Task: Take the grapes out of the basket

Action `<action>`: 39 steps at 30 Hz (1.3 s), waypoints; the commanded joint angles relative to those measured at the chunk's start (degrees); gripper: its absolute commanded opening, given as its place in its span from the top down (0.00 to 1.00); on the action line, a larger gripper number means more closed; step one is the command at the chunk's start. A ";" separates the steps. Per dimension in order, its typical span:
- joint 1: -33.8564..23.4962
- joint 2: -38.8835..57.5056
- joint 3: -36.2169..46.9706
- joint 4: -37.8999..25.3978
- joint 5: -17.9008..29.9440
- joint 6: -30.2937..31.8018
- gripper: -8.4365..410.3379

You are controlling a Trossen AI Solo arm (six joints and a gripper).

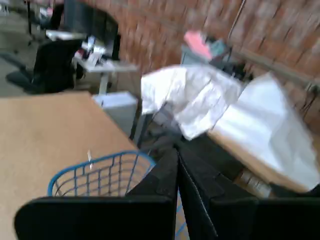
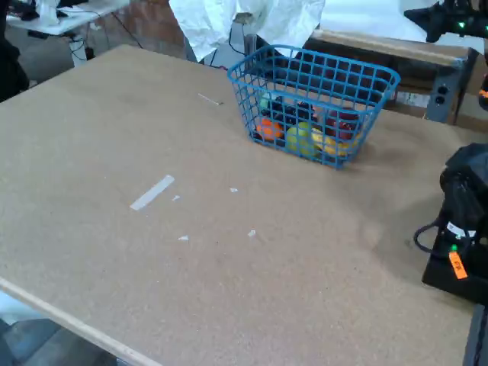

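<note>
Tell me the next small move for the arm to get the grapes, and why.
Probably tilt the gripper down and bring it over the basket. In the wrist view the fingers look closed together and aim past the basket's far rim toward the room, so the fruit is out of that camera's sight. In the fixed view the grapes sit inside among the other fruit, not yet touched.

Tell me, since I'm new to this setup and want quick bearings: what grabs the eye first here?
In the fixed view, the bright blue wire-grid basket stands at the far side of the brown board table, holding orange, yellow-green and red fruits with the dark glossy grapes among them. In the wrist view, the black gripper fills the bottom edge, fingers nearly together, just past the basket's rim. Crumpled white sheeting lies behind the table.
</note>
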 commanded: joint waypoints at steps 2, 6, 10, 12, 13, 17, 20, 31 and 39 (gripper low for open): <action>-8.13 5.22 0.04 -0.42 -13.62 7.48 0.98; -11.30 9.62 0.02 -2.25 -15.32 8.63 0.98; -11.76 15.13 0.02 -3.30 -15.93 5.84 0.98; -11.76 18.32 0.02 -2.21 -16.09 4.94 0.98; -11.76 19.85 0.02 -1.31 -16.24 4.90 0.98; -11.74 25.70 0.02 0.35 -16.22 5.16 0.98; -11.76 29.07 0.02 1.20 -15.39 7.02 0.98; -12.09 31.50 0.02 3.87 -16.39 6.58 0.73; -12.46 31.50 0.02 9.25 -16.28 10.23 0.33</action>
